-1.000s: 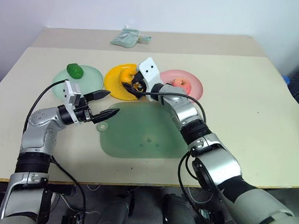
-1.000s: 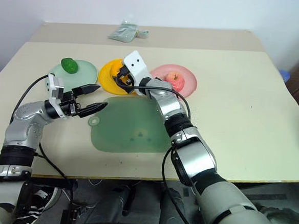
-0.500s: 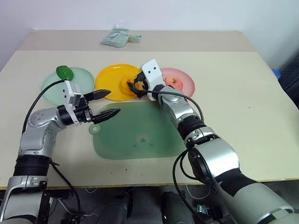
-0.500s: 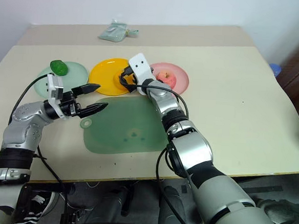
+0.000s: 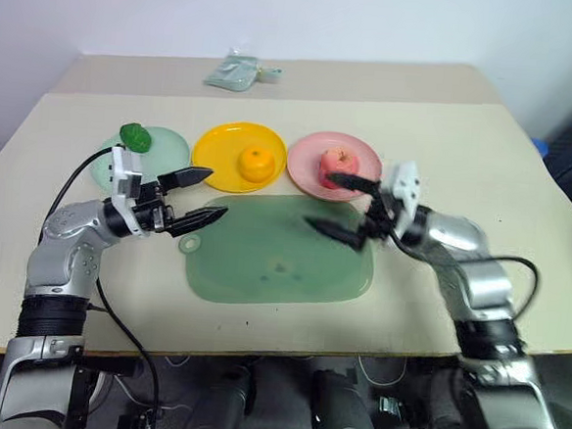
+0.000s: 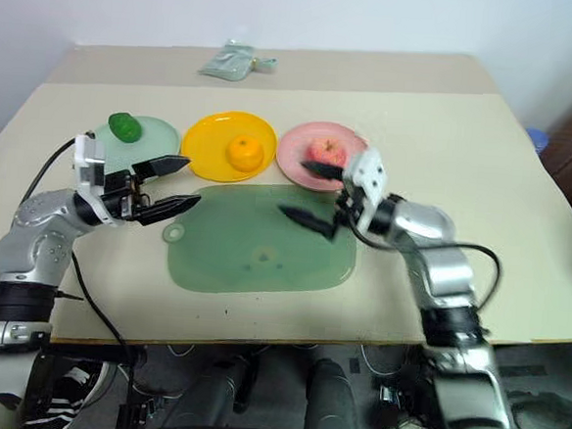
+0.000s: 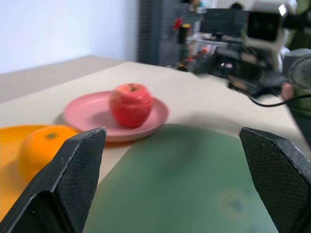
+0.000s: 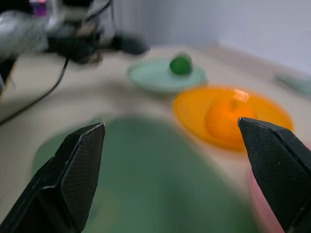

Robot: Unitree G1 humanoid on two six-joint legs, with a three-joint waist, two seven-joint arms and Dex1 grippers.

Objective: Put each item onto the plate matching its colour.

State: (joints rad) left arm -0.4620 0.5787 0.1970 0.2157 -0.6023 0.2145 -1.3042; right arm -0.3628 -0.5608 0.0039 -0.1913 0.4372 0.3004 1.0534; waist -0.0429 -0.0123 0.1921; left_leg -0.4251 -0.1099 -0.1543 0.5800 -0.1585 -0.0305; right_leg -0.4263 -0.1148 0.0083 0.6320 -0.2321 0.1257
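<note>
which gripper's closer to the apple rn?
Right. The right gripper hovers open over the green board, its upper finger just in front of the apple on the pink plate. The left gripper is open across the board, near the mint plate.

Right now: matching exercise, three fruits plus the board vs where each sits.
Things:
1. orange
2. apple
3. dark green bumpy fruit
4. large green board

Places:
A. on the mint plate, at its rim
B. bare, on the table between the two open grippers
C. on the pink plate
D. on the yellow plate

Pairs: 1-D, 2-C, 3-A, 4-B
</note>
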